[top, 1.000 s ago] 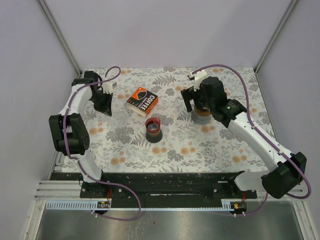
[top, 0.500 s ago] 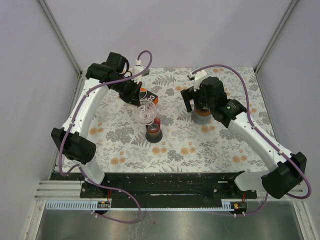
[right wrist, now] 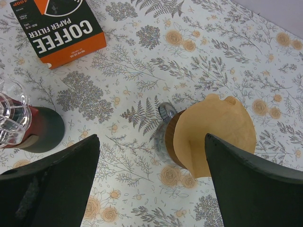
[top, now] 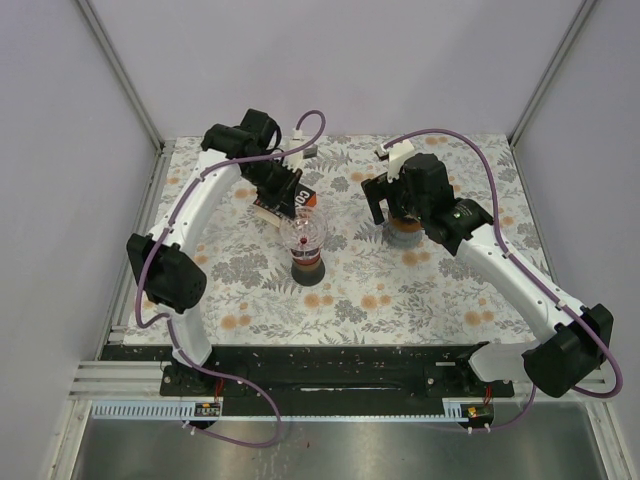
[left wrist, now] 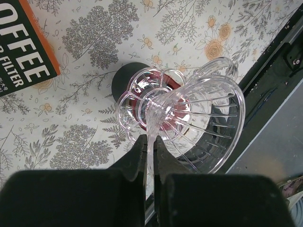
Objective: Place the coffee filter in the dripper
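The left hand (left wrist: 149, 144) is clamped on the rim of the clear dripper (left wrist: 199, 118), holding it over the red cup (top: 307, 268). The right hand (right wrist: 151, 177) hangs wide open above the coffee filter (right wrist: 215, 130), which lies ungrasped on its holder (right wrist: 164, 124). Filter placement is judged not yet begun.

A lab robot test cell: plain lilac walls (top: 350, 70) and aluminium posts (top: 118, 70) box in a table under a floral cloth (top: 400, 290), with two cabled arms (top: 190, 213) bolted to a black rail (top: 330, 362) above a steel sheet (top: 400, 445).
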Robot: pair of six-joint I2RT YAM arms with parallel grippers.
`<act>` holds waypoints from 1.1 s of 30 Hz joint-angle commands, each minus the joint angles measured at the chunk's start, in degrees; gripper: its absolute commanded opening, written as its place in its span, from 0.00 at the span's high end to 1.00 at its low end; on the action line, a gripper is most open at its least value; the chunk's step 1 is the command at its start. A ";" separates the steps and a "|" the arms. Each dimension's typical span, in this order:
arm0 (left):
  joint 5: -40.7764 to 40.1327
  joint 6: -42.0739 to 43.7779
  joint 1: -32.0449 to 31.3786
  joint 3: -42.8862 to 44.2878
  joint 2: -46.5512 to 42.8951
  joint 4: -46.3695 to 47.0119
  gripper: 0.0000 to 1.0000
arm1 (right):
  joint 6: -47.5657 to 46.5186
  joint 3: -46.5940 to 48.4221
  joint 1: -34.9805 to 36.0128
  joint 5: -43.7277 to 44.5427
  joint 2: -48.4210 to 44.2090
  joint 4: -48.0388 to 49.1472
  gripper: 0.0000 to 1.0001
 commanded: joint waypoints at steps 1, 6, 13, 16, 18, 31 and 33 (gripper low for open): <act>2.26 -0.69 -0.26 -0.26 0.79 1.60 1.00 | -0.03 1.12 -0.35 0.36 -1.33 0.91 0.01; 2.96 0.36 -0.26 -2.46 1.93 1.43 1.00 | -0.29 0.77 -0.35 0.97 -1.41 0.74 0.01; 3.75 0.54 -0.26 -2.90 2.02 1.34 1.00 | -0.20 1.03 -0.35 0.71 -0.89 0.65 0.01; 5.59 0.54 -0.26 -2.56 1.49 1.17 1.00 | -0.38 0.94 -0.35 0.89 -0.97 0.73 0.01; 7.08 0.28 -0.26 -1.94 1.49 0.73 1.00 | -0.20 0.94 -0.35 0.80 -0.89 0.65 0.01; 11.57 0.63 -0.26 -2.02 0.96 -0.68 1.00 | 0.15 1.03 -0.44 0.53 -0.62 0.73 0.01; 11.23 0.72 -0.35 -2.29 0.79 -0.77 1.00 | 0.15 0.94 -0.35 0.53 -0.71 0.56 0.00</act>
